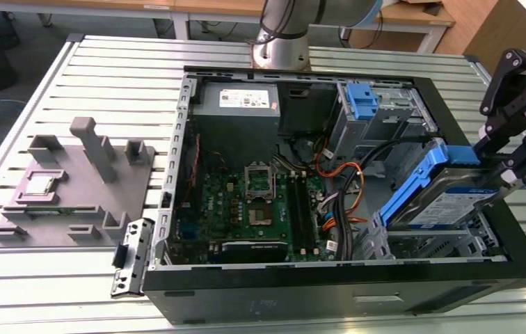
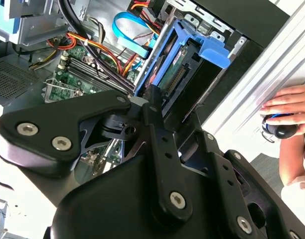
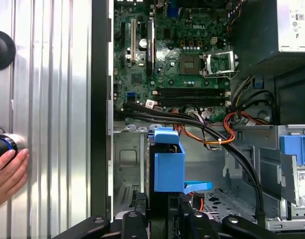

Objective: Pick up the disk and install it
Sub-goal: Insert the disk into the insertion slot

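Observation:
The disk (image 1: pixel 444 202), a silver hard drive with a white-and-blue label and a blue bracket, hangs tilted over the metal drive cage (image 1: pixel 430 243) at the front corner of the open computer case (image 1: pixel 337 292), on the exterior view's right. Its lower end dips towards the cage. My black gripper (image 1: pixel 497 179) is shut on the disk's upper end, just outside the case wall. In the second wrist view the disk (image 2: pixel 175 67) lies just past the gripper (image 2: pixel 157 107). In the first wrist view the blue bracket (image 3: pixel 167 164) stands straight ahead of the gripper (image 3: pixel 165 219).
Black and orange cables (image 1: pixel 342 177) run beside the cage, over the motherboard (image 1: pixel 244 202). A grey power supply (image 1: pixel 235 101) and a blue latch piece (image 1: pixel 360 101) sit at the back. A grey fixture plate (image 1: pixel 68 188) lies on the exterior view's left. A person's hand (image 3: pixel 8 172) rests outside the case.

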Motion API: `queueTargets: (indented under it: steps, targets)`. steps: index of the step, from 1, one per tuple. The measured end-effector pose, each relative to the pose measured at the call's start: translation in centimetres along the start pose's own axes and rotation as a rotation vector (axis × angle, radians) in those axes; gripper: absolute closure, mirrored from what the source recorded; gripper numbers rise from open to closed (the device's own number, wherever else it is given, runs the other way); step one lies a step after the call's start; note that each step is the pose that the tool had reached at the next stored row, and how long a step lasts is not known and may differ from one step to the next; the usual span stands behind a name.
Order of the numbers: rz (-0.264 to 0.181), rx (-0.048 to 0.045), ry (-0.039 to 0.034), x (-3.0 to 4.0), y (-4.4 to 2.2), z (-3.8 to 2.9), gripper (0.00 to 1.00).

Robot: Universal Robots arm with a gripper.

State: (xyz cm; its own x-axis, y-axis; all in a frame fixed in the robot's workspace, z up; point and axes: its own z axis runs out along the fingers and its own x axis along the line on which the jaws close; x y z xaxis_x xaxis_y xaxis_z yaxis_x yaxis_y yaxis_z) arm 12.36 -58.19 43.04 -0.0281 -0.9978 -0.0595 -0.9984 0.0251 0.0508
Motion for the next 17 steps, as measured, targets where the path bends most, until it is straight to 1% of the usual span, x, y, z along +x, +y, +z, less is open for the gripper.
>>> queueTargets:
  steps: [17]
  targets:
    - [0.000,0.0000,-0.0022,0.05,-0.04,0.82,0.65]
